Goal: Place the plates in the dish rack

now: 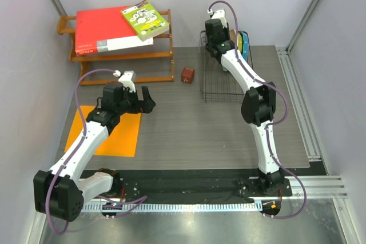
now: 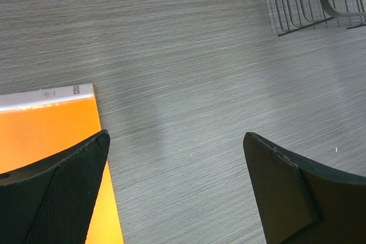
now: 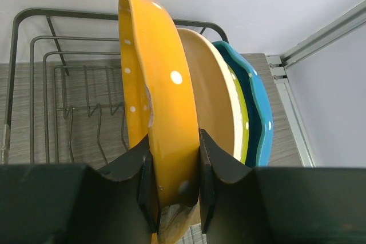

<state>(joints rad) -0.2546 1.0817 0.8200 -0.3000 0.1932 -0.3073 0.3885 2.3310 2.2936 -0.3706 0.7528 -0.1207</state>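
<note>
care counts: your right end effector [image 3: 174,190] pinches the yellow plate [image 3: 157,84] upright in the rack [image 3: 68,11], upper right of the top view, beside the cream plate [image 3: 209,95]. seat its rim between wires before releasing. left end effector [image 2: 177,192] hangs spread.

White-dotted orange-yellow plate [image 3: 163,112], cream plate [image 3: 211,101], lime plate [image 3: 245,132], blue plate [image 3: 260,115]

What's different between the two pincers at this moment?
The left pincer is open and empty; the right pincer is shut on the yellow plate. The left pincer hangs over bare table beside the orange mat, while the right pincer is at the rack, holding its plate upright next to the cream plate. Both have two black fingers.
</note>
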